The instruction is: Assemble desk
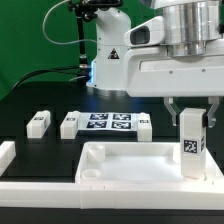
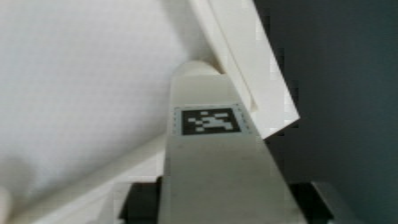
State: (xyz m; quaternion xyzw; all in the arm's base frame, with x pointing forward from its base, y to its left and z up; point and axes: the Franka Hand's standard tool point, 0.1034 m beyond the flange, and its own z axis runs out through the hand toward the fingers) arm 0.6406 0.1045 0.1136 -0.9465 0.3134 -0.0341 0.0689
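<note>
The desk top (image 1: pixel 130 170), a white tray with a raised rim, lies at the front of the black table. My gripper (image 1: pixel 190 112) is shut on a white desk leg (image 1: pixel 192 146) that bears a square tag. It holds the leg upright at the top's end on the exterior view's right. In the wrist view the tagged leg (image 2: pixel 215 135) runs out from between my black fingers (image 2: pixel 153 200), above the top's pale floor (image 2: pixel 89 80) and its rim (image 2: pixel 240 60). Three more legs (image 1: pixel 38 122) (image 1: pixel 69 123) (image 1: pixel 143 123) lie in a row behind.
The marker board (image 1: pixel 108 123) lies flat among the spare legs. The arm's white base (image 1: pixel 110 55) rises behind it. A white rail (image 1: pixel 8 152) borders the table at the exterior view's left and along the front edge.
</note>
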